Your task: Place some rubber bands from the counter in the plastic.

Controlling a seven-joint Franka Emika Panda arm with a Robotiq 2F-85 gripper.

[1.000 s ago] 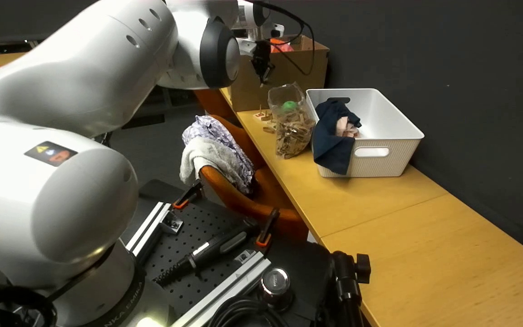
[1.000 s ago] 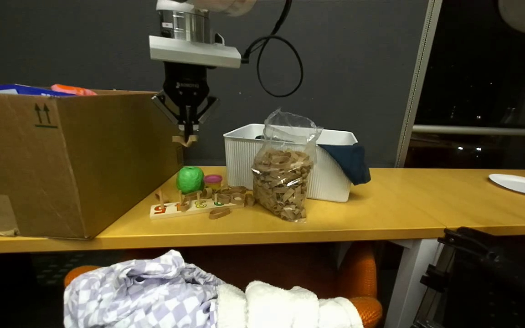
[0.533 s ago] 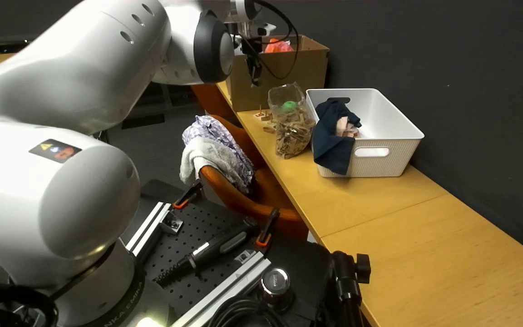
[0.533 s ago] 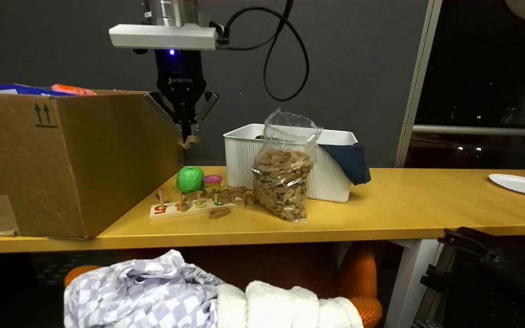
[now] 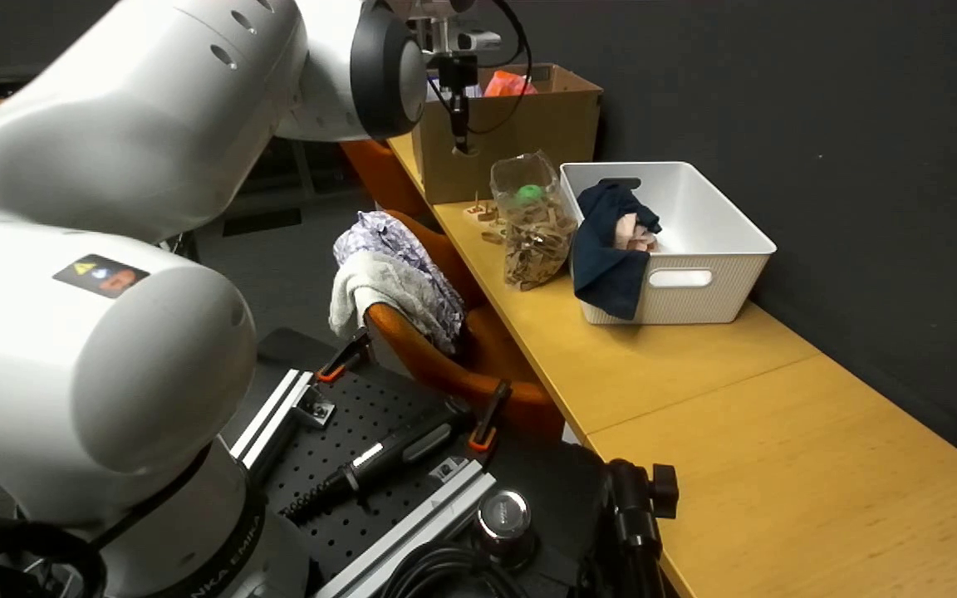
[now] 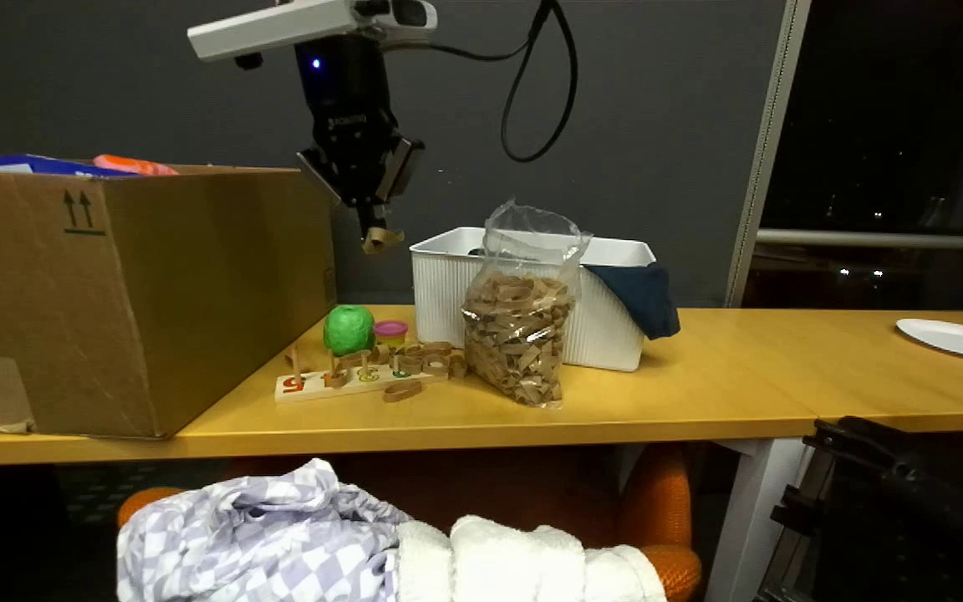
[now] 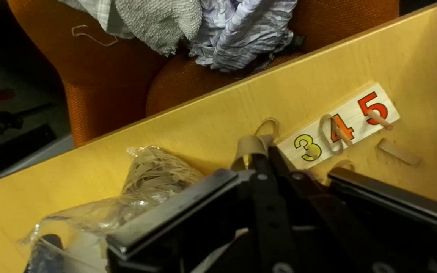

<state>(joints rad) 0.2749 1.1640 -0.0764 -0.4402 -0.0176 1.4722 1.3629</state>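
My gripper (image 6: 371, 224) is shut on a tan rubber band (image 6: 384, 242), which sticks out from the fingertips. It hangs tilted above the counter, higher than the loose bands and to the left of the plastic bag in that exterior view. The held band (image 7: 249, 146) also shows at the fingertips (image 7: 267, 152) in the wrist view. The clear plastic bag (image 6: 522, 334) stands upright with its upper part standing up, filled with many rubber bands; it shows in the wrist view (image 7: 154, 176) too. Several loose rubber bands (image 6: 434, 361) lie on the counter (image 6: 699, 376) beside the bag.
A numbered peg board (image 6: 356, 383), a green ball (image 6: 349, 329) and a small pink-lidded tub (image 6: 391, 331) stand beside the bag. A large cardboard box (image 6: 222, 293) is on the left. A white bin (image 5: 707, 291) with a dark blue cloth (image 5: 607, 266) stands against the bag.
My gripper has tilted and moved slightly up, and toward the bag in an exterior view, with the rubber band still held. The bag and the loose bands have not moved.
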